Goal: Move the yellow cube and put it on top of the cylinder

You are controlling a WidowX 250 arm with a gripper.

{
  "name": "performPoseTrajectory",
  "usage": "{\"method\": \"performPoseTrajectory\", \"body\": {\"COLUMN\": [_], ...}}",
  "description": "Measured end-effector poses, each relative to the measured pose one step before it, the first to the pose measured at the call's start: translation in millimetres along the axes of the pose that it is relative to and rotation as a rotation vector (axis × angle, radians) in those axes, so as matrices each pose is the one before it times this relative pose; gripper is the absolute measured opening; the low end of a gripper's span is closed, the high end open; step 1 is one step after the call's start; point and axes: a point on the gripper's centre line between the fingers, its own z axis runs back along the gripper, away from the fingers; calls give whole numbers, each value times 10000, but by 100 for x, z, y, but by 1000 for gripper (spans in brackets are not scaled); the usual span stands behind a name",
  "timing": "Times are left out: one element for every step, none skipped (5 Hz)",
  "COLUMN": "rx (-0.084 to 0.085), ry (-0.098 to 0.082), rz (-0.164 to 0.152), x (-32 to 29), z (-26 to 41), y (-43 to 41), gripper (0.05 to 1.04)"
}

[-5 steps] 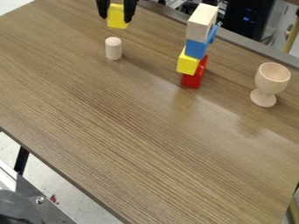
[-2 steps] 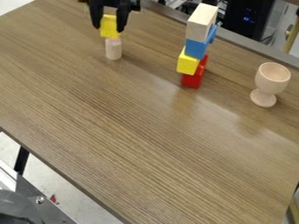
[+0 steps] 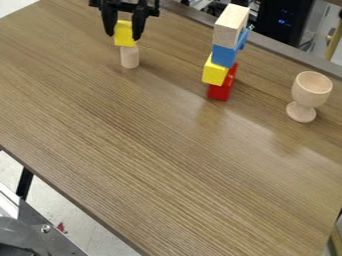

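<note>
Jaws cube-wide, gripping yellow cube (image 3: 124, 34), cylinder (image 3: 129, 58) beneath

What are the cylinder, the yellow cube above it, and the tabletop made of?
Cylinder: likely bare wood, pale beige, matte.
Yellow cube: painted wood or plastic, can't tell; solid, even yellow, no grain visible.
Tabletop: wood or wood-look laminate; streaked brown grain, soft satin reflections.

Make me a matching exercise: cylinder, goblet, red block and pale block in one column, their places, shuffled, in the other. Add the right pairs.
Column one:
1. Cylinder
2. Goblet
3. Red block
4. Pale block

Column two:
A. Top of the stack
B. Just below the yellow cube at the gripper
C. Bottom of the stack
D. Near the picture's right edge

Pairs: 1-B, 2-D, 3-C, 4-A
</note>
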Motion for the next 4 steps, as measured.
{"method": "performPoseTrajectory", "body": {"rx": [7, 27, 10, 9], "ry": [-94, -18, -48, 136], "rz": [-33, -11, -19, -38], "x": [306, 28, 268, -59], "z": [113, 0, -8, -590], "y": [-56, 43, -57, -145], "gripper": [574, 574, 574, 574]}}
